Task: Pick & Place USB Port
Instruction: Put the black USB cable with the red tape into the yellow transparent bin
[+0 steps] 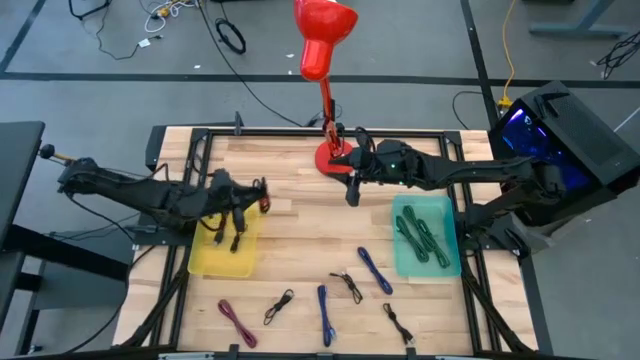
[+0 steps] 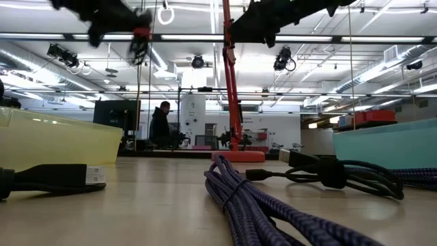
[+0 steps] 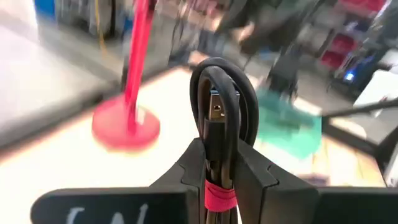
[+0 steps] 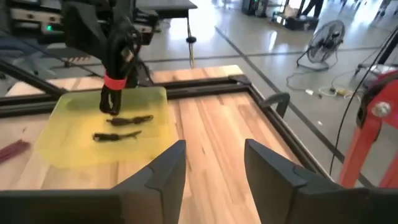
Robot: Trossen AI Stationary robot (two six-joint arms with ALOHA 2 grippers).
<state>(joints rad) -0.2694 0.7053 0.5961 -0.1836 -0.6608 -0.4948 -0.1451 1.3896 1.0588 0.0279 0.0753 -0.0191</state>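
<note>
Over the yellow bin [image 1: 222,255] at bench [image 1: 300,230] left, a coiled black USB cable [image 3: 217,118] is pinched in the left claw [image 3: 219,180]. Right claw [image 4: 214,163] held apart, empty, mid-bench. Cable judged light, floppy, slip-prone; grip best kept on the bundled loop.

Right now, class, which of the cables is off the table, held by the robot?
The black cable with a red band, pinched in the left fingers above the yellow tray.
</note>
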